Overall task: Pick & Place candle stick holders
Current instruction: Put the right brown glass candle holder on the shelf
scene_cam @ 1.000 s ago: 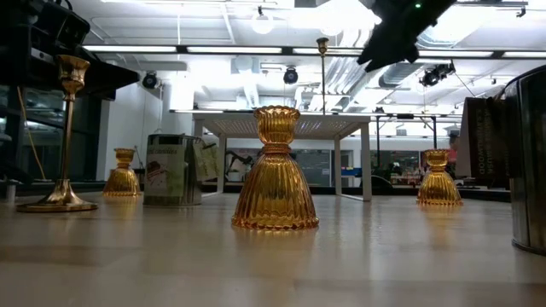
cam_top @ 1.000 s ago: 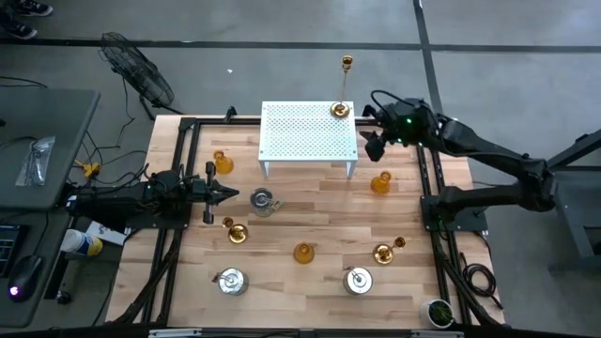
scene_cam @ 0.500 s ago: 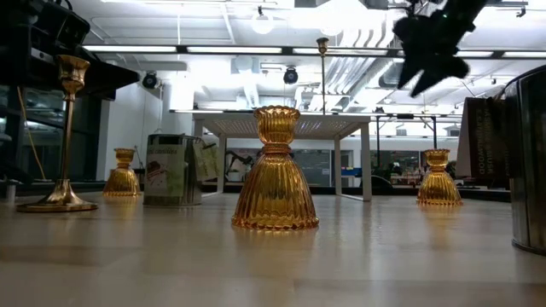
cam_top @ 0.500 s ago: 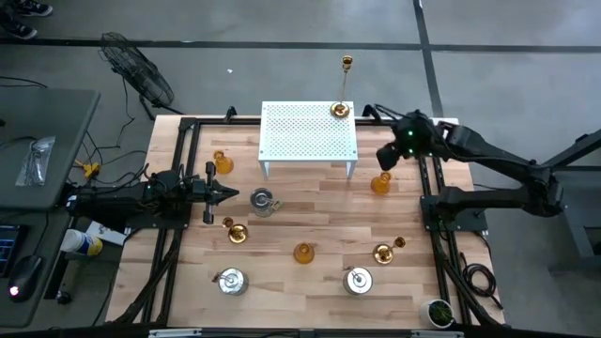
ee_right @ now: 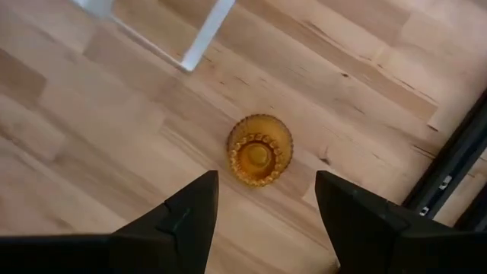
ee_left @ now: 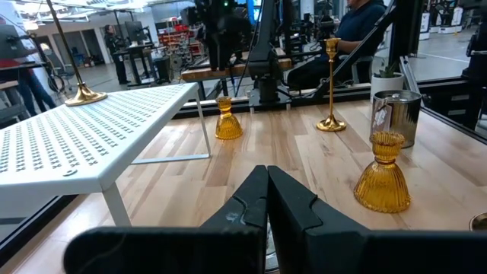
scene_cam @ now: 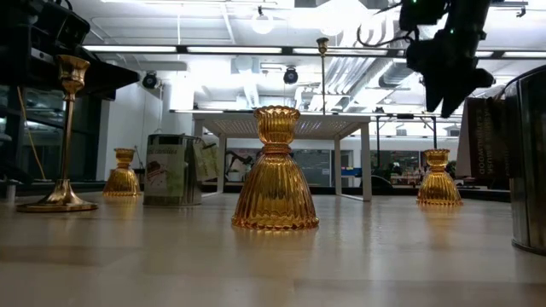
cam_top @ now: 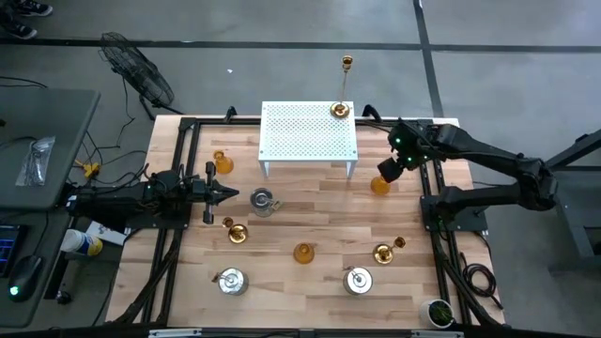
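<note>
My right gripper hangs open, pointing steeply down, above an amber candle stick holder that stands on its wide base near the white rack's right front leg. In the right wrist view this holder shows from above, just ahead of the gap between my fingers. The low view has the gripper well above the holder. My left gripper waits shut and level at the table's left side.
The white perforated rack stands at the far middle with a tall gold candlestick on its right corner. Other amber holders, gold candlesticks and silvery pots are spread over the table.
My right gripper has moved from beside the rack's far right corner toward the near edge and down. It has tipped from a slant to pointing steeply down and now hangs over the amber holder by the rack's leg. No object has moved.
</note>
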`<state>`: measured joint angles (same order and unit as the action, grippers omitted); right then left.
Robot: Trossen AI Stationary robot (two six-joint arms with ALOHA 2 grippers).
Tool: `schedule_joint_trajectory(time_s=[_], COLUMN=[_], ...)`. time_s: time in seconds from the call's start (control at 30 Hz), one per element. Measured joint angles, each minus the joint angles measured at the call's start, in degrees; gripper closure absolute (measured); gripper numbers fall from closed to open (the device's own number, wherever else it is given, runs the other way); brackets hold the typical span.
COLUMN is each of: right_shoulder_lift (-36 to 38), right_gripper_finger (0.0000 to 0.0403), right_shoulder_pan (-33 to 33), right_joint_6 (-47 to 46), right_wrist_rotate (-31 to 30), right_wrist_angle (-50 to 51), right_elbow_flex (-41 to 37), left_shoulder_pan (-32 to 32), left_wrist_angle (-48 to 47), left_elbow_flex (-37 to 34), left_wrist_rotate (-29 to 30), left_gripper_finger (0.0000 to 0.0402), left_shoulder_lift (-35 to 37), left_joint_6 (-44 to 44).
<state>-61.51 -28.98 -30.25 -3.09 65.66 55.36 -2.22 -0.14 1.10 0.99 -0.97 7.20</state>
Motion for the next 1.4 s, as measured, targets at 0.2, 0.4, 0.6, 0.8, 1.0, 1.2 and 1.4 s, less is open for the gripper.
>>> schedule_joint_trajectory(time_s=[0.2, 0.4, 0.6, 0.8, 1.0, 1.2, 1.4], right_shoulder_lift=[-0.53, -0.53, -1.56, -4.27, -7.26, -9.12, -9.15], right_gripper_finger=[0.0191, 0.0188, 0.0145, 0.0097, 0.0092, 0.0106, 0.0128], right_shoulder_pan=[0.64, 2.29, 2.36, 2.30, 2.19, 1.97, 1.95], right_joint_6=[-1.06, -1.01, -0.43, -1.52, -1.45, -1.06, -1.06], right_wrist_rotate=[-2.01, -0.80, 0.26, -1.86, -1.27, 0.50, 0.50], right_wrist_angle=[-4.74, -8.37, -9.18, -10.68, -10.88, -11.52, -11.36], right_elbow_flex=[-5.46, -7.03, -8.52, -9.14, -9.14, -9.14, -9.14], left_shoulder_pan=[0.00, -0.01, 0.00, 0.00, 0.00, -0.02, 0.00], left_wrist_angle=[0.00, 0.00, 0.00, 0.00, 0.00, 0.00, 0.00], left_elbow_flex=[0.00, 0.00, 0.00, 0.00, 0.00, 0.00, 0.00], left_wrist_rotate=[0.00, 0.00, 0.00, 0.00, -0.01, 0.00, -0.02], left_gripper_finger=[0.0402, 0.0402, 0.0402, 0.0402, 0.0402, 0.0402, 0.0402], left_shoulder_lift=[-0.02, -0.01, -0.01, 0.00, -0.02, 0.00, 0.00], left_joint_6=[-0.02, -0.01, -0.01, 0.00, 0.00, -0.01, 0.00])
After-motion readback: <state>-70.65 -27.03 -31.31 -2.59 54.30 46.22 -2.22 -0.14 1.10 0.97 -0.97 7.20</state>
